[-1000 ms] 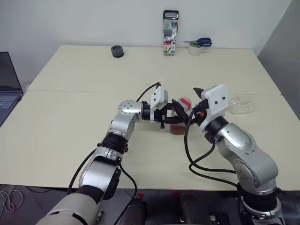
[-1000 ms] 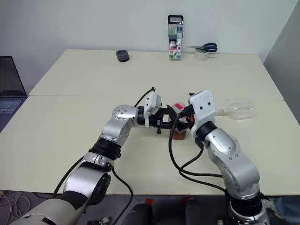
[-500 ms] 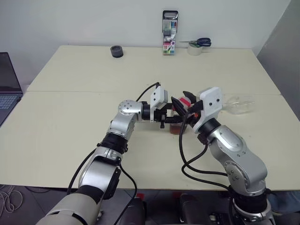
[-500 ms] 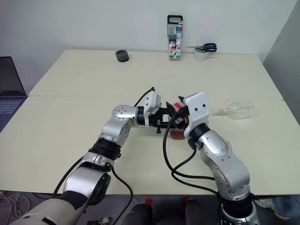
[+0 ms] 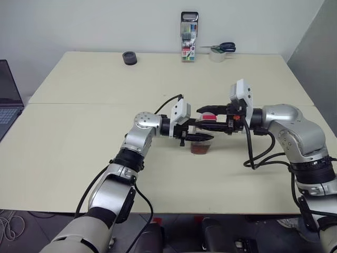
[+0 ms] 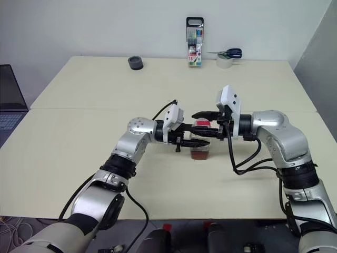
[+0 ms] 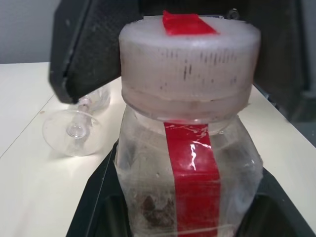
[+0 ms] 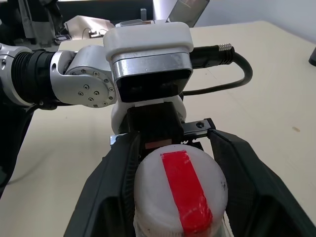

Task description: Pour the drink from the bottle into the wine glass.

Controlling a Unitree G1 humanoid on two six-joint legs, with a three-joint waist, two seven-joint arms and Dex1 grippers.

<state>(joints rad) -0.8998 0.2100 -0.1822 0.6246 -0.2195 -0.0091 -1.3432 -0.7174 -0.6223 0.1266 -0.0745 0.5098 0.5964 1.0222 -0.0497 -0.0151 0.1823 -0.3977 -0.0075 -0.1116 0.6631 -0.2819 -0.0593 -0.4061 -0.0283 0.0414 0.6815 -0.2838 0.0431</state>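
A pale cream counter (image 5: 79, 137) stands against a white wall; a marker case (image 5: 189, 37), scissors (image 5: 224, 47) on a tape roll (image 5: 217, 54), and a small dark round object (image 5: 129, 58) sit along its far edge; a laptop (image 5: 7, 100) is at the left. Mid-counter, the bottle (image 5: 201, 138) stands upright with a little reddish-brown drink (image 5: 200, 149) at its bottom; the left gripper (image 5: 199, 138) has its jaws pinching the bottle's body; the right gripper (image 5: 206, 118) has its jaws spread around the cap (image 8: 180, 192) (white, with a red strip), and I cannot tell whether they touch it. The wine glass (image 7: 81, 126) lies on its side beyond.
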